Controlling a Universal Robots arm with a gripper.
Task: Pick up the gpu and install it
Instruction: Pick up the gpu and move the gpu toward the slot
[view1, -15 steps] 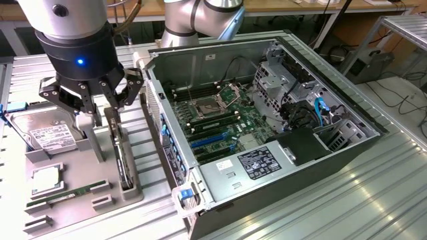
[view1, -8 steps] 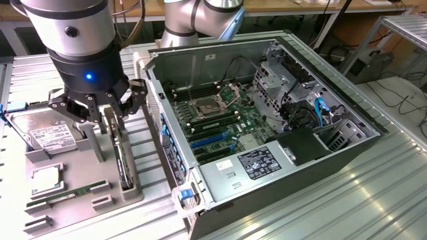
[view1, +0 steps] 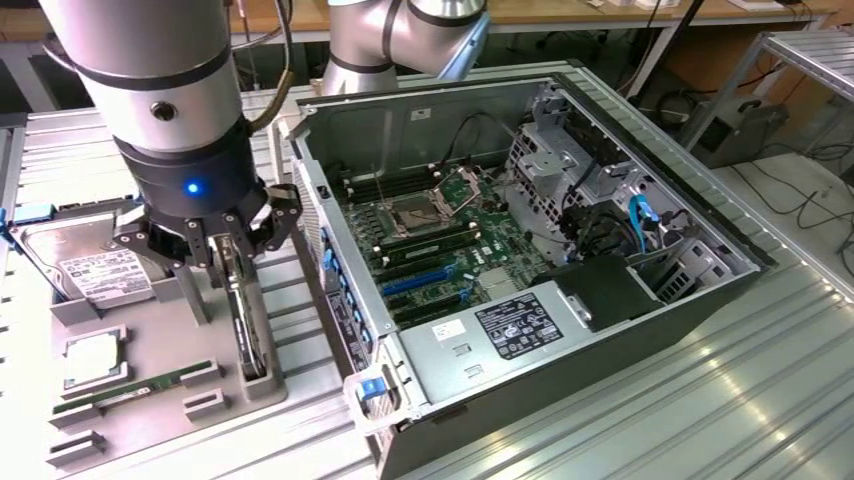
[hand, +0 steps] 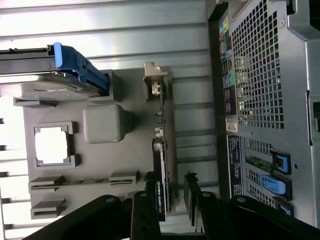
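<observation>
- One robot arm (view1: 167, 90) hung over the work table (view1: 694, 400), carrying one gripper (view1: 220, 262) with two fingers (hand: 192, 200).
- One graphics card (view1: 244, 330) stood on its long edge in a slot of the grey tray (view1: 167, 345), on the side of the tray nearest the computer case (view1: 400, 120).
- Both fingers reached down on either side of the graphics card's upper end. From the wrist view the jaws stood apart, with a strip of grey tray showing between one finger and the card, so the gripper (hand: 170, 176) straddled the graphics card (hand: 162, 145) without clamping it.
- One tray sat on the exterior view's left and held four parts in all:
  - one hard drive (view1: 96, 272) with a white label, propped at the far end;
  - one square processor chip (view1: 94, 357) in its frame;
  - one green memory stick (view1: 134, 392) lying in a narrow groove;
  - the one graphics card, well apart from the hard drive.
- One computer case lay on its side beside the tray, its side panel off and its inside facing up.
- Within the case lay one motherboard (view1: 441, 235) with blue slots, and one power supply (view1: 514, 325) bearing a label at the near end.
- Seen from the wrist, the hard drive (hand: 30, 82), the processor chip (hand: 51, 145) and the memory stick (hand: 80, 181) all sat in the tray (hand: 130, 165).
</observation>
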